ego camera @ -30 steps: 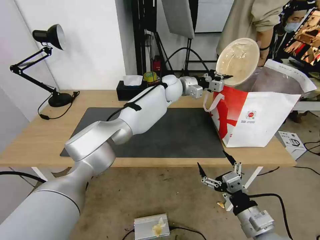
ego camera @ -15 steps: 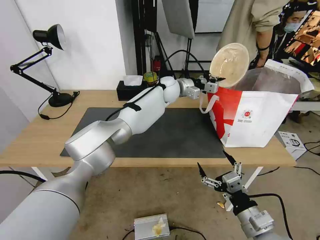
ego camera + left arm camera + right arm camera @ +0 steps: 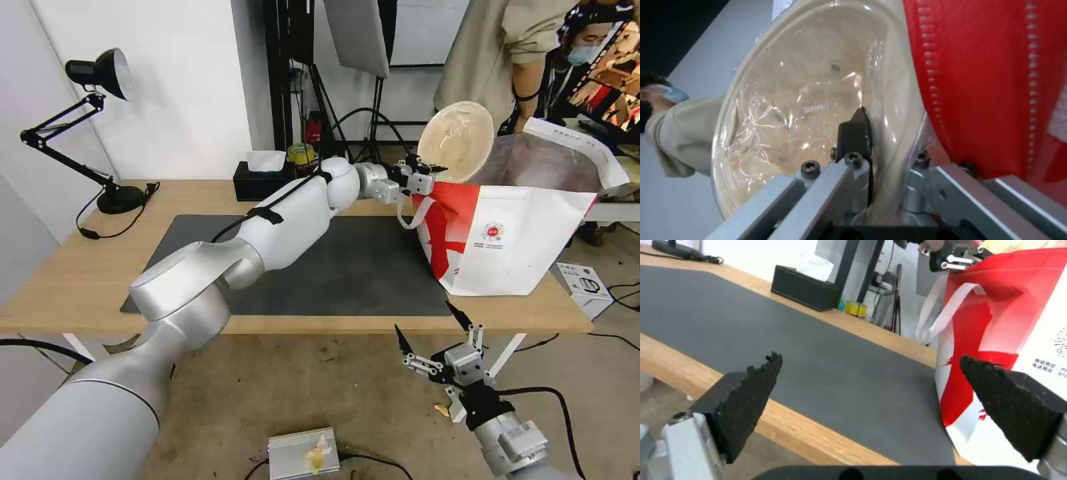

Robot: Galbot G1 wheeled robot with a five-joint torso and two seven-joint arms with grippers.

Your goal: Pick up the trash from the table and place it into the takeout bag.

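My left gripper [image 3: 427, 173] is shut on the rim of the beige paper-pulp bowl [image 3: 457, 140]. It holds the bowl tilted on edge over the near left corner of the takeout bag's [image 3: 513, 247] open mouth. In the left wrist view, one black finger [image 3: 857, 133] presses the bowl's [image 3: 795, 110] inner face, with the bag's red panel [image 3: 991, 83] right beside it. The bag stands on the right end of the table [image 3: 80, 267], partly on the grey mat [image 3: 347, 267]. My right gripper [image 3: 433, 339] is held open in front of the table's front edge, facing the bag [image 3: 1022, 326].
A black tissue box [image 3: 257, 180] and a yellow tape roll [image 3: 301, 155] sit at the table's back edge. A black desk lamp [image 3: 100, 73] stands at the back left. A person stands behind the bag. A small white box [image 3: 587, 283] and cables lie on the floor to the right.
My left gripper has lowered the bowl and drawn it slightly left, closer to the bag's rim. The bag has shifted a little. The right arm has not moved.
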